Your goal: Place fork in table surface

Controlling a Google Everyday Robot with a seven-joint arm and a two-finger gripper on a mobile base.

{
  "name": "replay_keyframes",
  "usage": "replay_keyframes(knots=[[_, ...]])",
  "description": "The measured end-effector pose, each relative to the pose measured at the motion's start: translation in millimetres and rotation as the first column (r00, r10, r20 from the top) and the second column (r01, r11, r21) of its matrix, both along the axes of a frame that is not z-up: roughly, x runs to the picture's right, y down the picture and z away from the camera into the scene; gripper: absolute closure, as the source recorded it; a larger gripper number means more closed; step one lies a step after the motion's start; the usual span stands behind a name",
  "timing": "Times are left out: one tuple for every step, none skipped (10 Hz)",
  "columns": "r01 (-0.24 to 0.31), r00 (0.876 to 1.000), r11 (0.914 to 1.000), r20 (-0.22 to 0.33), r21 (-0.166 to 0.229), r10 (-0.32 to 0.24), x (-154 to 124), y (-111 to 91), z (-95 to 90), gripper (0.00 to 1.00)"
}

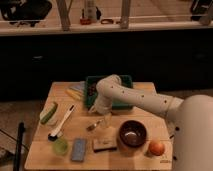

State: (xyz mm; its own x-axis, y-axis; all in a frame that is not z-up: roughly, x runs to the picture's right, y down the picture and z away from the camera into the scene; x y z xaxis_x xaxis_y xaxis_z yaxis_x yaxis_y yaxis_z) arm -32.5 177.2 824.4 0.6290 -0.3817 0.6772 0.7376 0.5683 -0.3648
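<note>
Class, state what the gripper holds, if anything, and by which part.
Cannot be told: the gripper hangs low over the table surface, right beside the fork.

White, smooth-shelled arm with rounded tubular links and a bulbous elbow joint, small dark dots along the forearm, a broad white rounded body at right, and a pale, translucent-looking gripper point(102, 120) above the table surface point(85, 131).

Table surface point(140, 155) w/ gripper point(102, 121) above: fork point(93, 125), tray point(126, 80), bowl point(132, 134), brush point(62, 122), orange point(156, 147).
</note>
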Motion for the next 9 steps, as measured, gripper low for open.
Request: replay_keyframes(knots=[[-0.001, 1.000, 1.0000, 0.000, -0.001, 0.001, 0.0, 0.2, 0.0, 0.20], [-0.001, 1.000, 1.0000, 0.000, -0.002, 0.001, 0.1, 0.6, 0.0, 0.20], [0.000, 1.000, 1.0000, 0.003, -0.003, 0.000, 0.4, 0.8, 0.0, 0.20], [0.001, 1.000, 1.0000, 0.007, -0.004, -0.001, 1.1, 1.1, 0.0, 0.20], [0.000, 1.000, 1.0000, 0.010, -0.004, 0.000, 1.1, 0.5, -0.2, 0.20], [0.000, 1.000, 1.0000, 0.013, -0.005, 0.000, 0.9, 0.3, -0.1, 0.20], [0.000, 1.000, 1.0000, 0.015, -0.006, 0.001, 1.4, -0.2, -0.1, 0.20], [0.001, 1.000, 1.0000, 0.019, -0.006, -0.001, 1.7, -0.9, -0.3, 0.20], [0.003, 1.000, 1.0000, 0.023, -0.007, -0.003, 1.5, -1.5, -0.6, 0.20]])
